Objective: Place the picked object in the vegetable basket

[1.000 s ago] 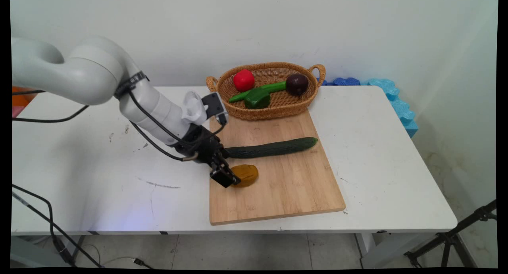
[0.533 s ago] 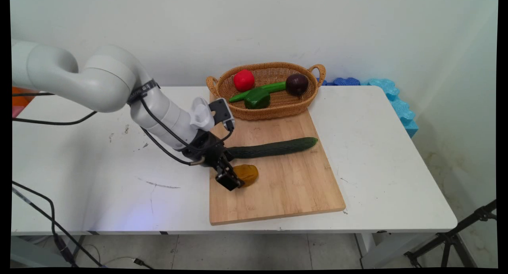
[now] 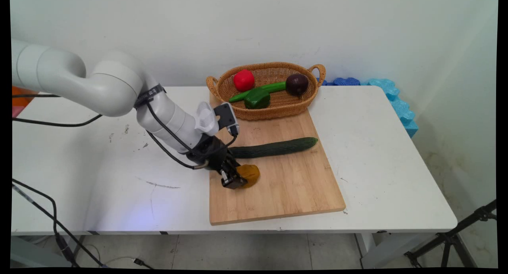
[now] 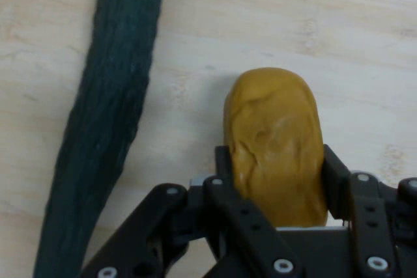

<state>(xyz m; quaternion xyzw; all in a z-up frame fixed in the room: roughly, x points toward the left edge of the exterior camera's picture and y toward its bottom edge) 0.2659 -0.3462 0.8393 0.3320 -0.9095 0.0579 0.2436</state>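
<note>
Hand view showed the hand (image 4: 277,180) clamped on a brownish-yellow potato (image 4: 273,141), one black finger (image 4: 225,167) pressed to each side of it, w/ the potato's far end sticking out past the fingertips over pale wood. Beside it in that view ran a long dark green cucumber (image 4: 107,115), near the potato but apart from it. Main view had the hand (image 3: 235,179) low over a wooden cutting board (image 3: 289,186), near the board's edge on the table's left-hand side, w/ the potato (image 3: 250,175) in its grip; couldn't tell if the potato rested on the board or sat just off it. The cucumber (image 3: 274,148) lay across the board just behind the potato, toward the table's far edge, one end near the hand's black linkage, the other pointing toward the table's right edge. The board lay on the white table (image 3: 389,167), roughly mid-table, reaching close to the near edge. At the table's far edge, touching or overlapping the board's far end, stood a wicker basket (image 3: 274,109) w/ two handles. Inside it: a red tomato (image 3: 243,80) on the left, a dark purple round veg (image 3: 297,83) on the right, a green pepper (image 3: 257,98) & a long green veg (image 3: 270,87) between them. Blue foam pieces (image 3: 397,103) sat off the table's far right corner, vs. the wall.
</note>
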